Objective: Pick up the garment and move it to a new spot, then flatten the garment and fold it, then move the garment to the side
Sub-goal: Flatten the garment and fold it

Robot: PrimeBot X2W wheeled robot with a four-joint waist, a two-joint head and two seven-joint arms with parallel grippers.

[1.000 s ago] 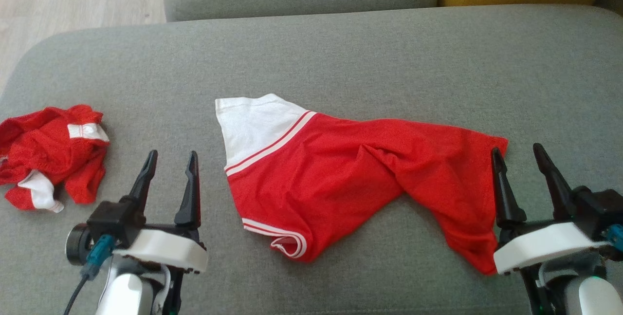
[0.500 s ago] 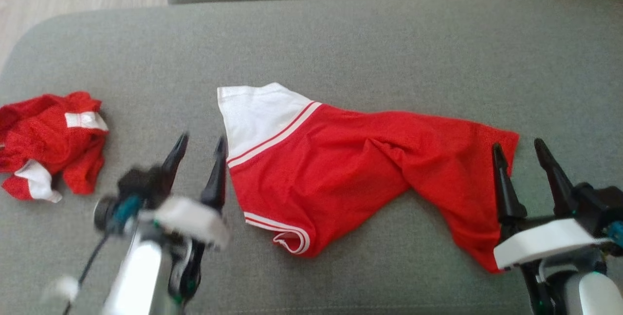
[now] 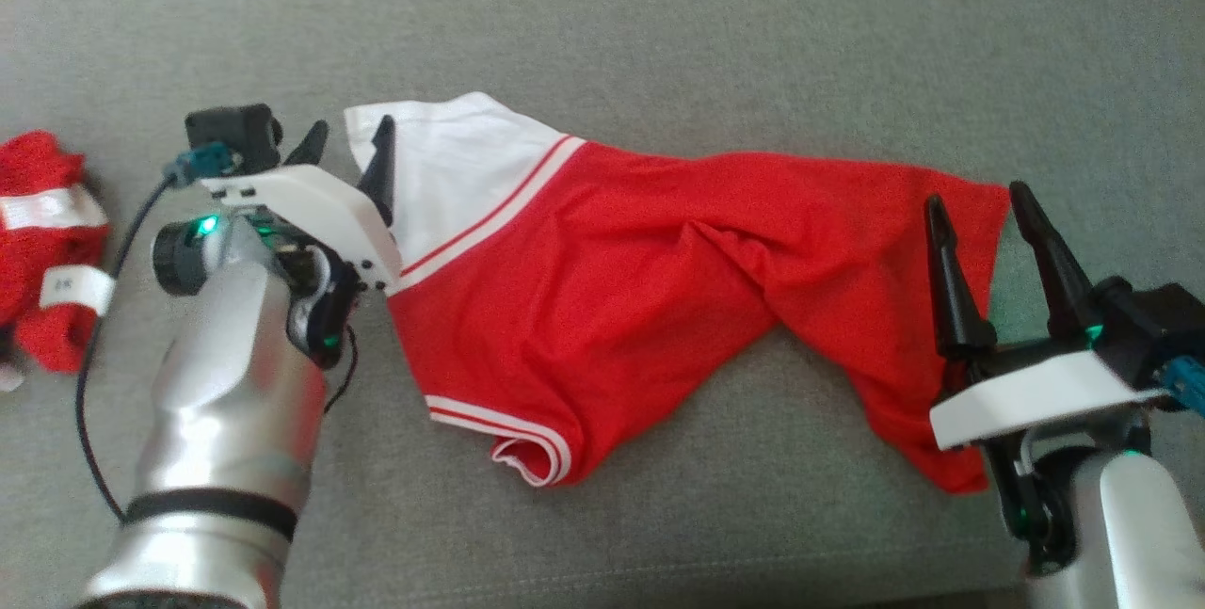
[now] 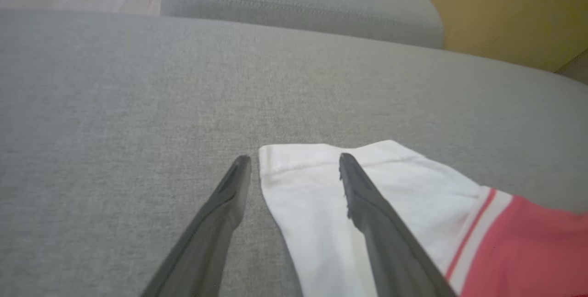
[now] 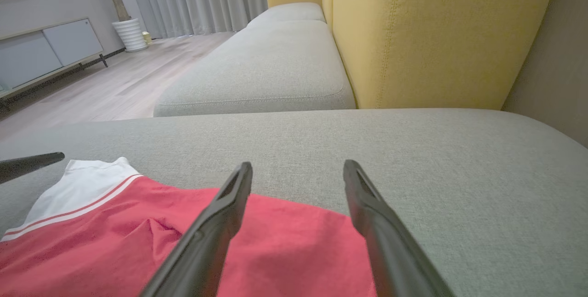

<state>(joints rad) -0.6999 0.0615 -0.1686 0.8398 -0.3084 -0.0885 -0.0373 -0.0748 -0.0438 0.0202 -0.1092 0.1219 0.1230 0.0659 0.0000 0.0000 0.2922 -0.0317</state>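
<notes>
Left tool [image 3: 352, 124] spread at white end of garment [image 3: 640, 270], right tool [image 3: 975, 193] spread at red end, long axis left-right across cushion [image 3: 659, 35], white end pointing left

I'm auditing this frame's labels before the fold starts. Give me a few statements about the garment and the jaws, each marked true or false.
1. The left jaws are shut on the garment's white part. False: they stand open, astride its edge.
2. The red garment lies on the grey cushion. True.
3. The right jaws hold the garment's end in the air. False: they are open, and the garment lies on the cushion.
4. A crumpled red garment lies to its left. True.
</notes>
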